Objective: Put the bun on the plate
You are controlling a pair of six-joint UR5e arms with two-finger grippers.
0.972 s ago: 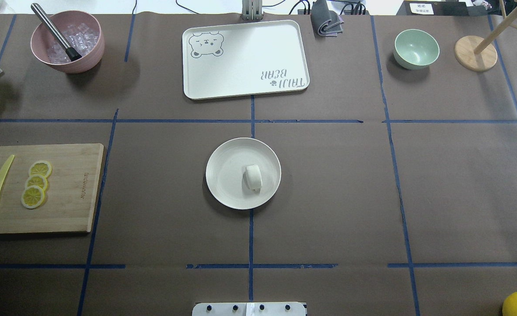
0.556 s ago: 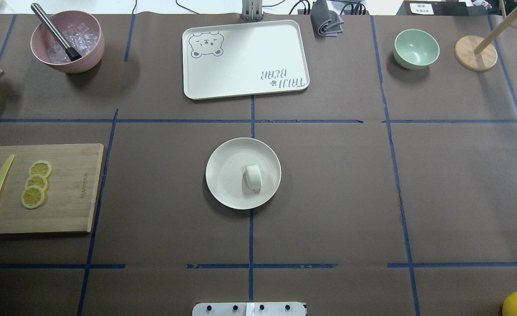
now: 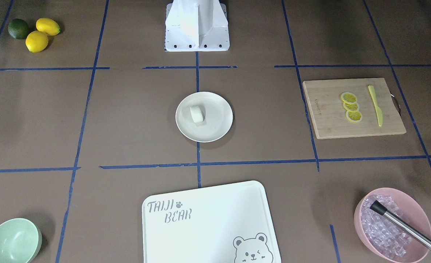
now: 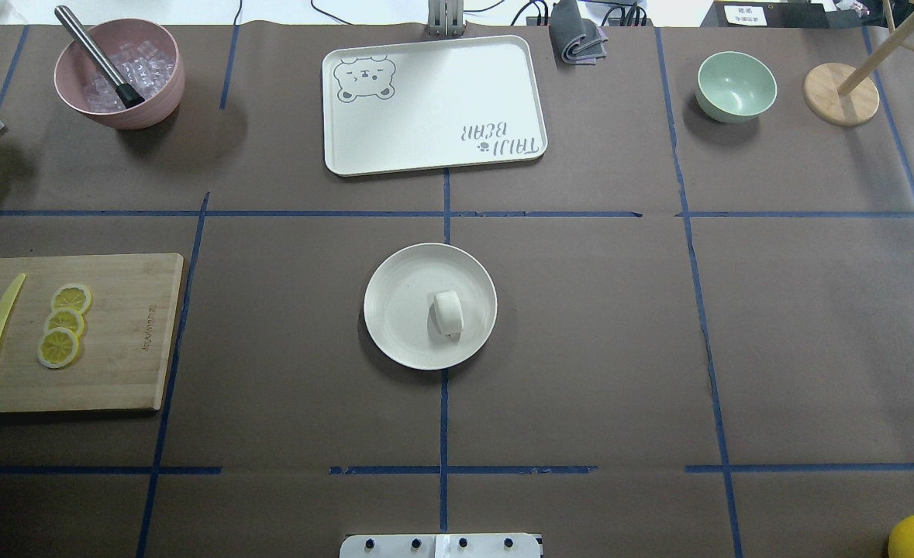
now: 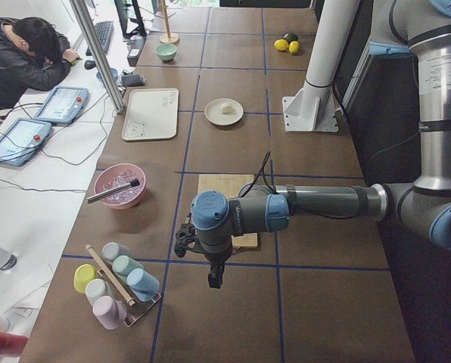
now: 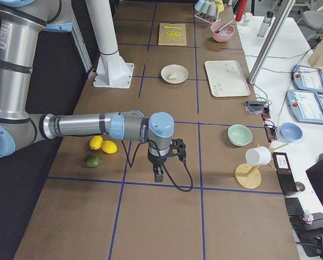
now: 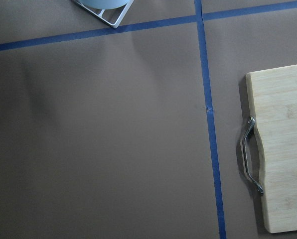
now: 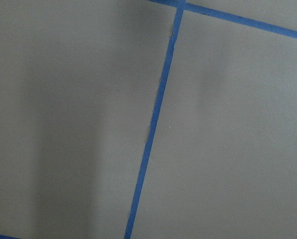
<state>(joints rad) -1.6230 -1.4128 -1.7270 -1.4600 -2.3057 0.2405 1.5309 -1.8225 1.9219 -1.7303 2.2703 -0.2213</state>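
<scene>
- Bun [image 4: 448, 312]: no shift over the last second; it lies inside the plate [image 4: 402, 325], a little toward the right gripper's side of centre and clear of the rim.
- Left gripper [image 5: 215, 278]: hangs well apart from the bun, with the handled end of the cutting board [image 7: 283, 149] just beside it. Fingers are fully open.
- Right gripper [image 6: 158, 174]: hangs well apart from the bun on the opposite side, over bare table covering. Fingers are fully open.
- Finding: with nothing moved, the placement appears complete and the arms appear parked.
</scene>
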